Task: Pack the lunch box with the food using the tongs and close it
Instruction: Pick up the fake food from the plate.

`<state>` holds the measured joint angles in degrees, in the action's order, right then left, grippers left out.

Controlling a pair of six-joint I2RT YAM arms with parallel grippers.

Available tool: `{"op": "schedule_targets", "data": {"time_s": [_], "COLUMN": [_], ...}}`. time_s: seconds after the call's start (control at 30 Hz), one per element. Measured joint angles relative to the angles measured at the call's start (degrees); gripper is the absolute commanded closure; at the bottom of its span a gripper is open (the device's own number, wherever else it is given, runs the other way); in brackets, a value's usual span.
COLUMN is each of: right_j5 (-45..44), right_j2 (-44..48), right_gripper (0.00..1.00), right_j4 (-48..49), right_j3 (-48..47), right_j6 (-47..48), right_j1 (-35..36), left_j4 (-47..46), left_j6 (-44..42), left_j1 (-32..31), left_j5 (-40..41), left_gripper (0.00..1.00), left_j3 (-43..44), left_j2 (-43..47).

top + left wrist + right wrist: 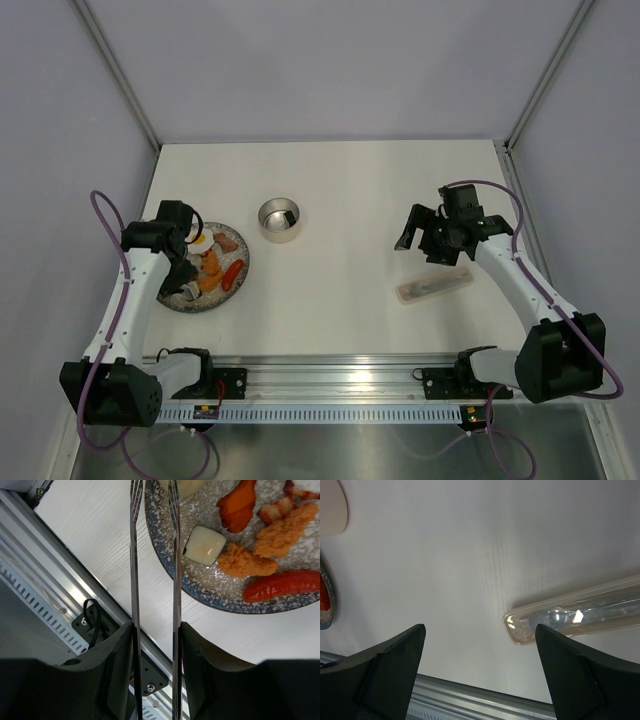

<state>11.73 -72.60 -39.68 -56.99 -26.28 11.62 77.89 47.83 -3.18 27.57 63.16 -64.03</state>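
My left gripper (155, 630) is shut on the tongs (134, 570), whose two silver arms run up between its fingers and stand apart with nothing between them. Their tips reach the near rim of the speckled plate (165, 555), just left of a white cube (205, 545). Food on the plate also includes orange chunks (240, 505), brownish breaded pieces (247, 562) and a red sausage (285, 585). The fried egg (200, 240) lies beside the left gripper (183, 255). The steel lunch box (280, 219) stands uncovered right of the plate (240, 290). My right gripper (479, 627) is open over bare table.
A long translucent plastic case (435, 285) lies just below the right gripper (412, 232); its end (530, 627) shows by the right finger. The aluminium rail (330, 375) runs along the near edge. A pale rounded shape (332, 505) shows at the right wrist view's top left.
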Motion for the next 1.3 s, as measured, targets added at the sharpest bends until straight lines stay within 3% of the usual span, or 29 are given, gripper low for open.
{"op": "schedule_targets", "data": {"time_s": [1.3], "right_j5": [0.0], "right_j2": [-6.0], "right_gripper": [0.0], "right_j4": [-0.1], "right_j3": [-2.8], "right_j6": [0.4], "right_j1": [0.0], "left_j4": [-4.0], "left_j6": [-8.7], "left_j1": [2.5], "left_j5": [-4.6], "left_gripper": [0.54], "left_j3": [4.8], "left_j2": [-6.2]}}
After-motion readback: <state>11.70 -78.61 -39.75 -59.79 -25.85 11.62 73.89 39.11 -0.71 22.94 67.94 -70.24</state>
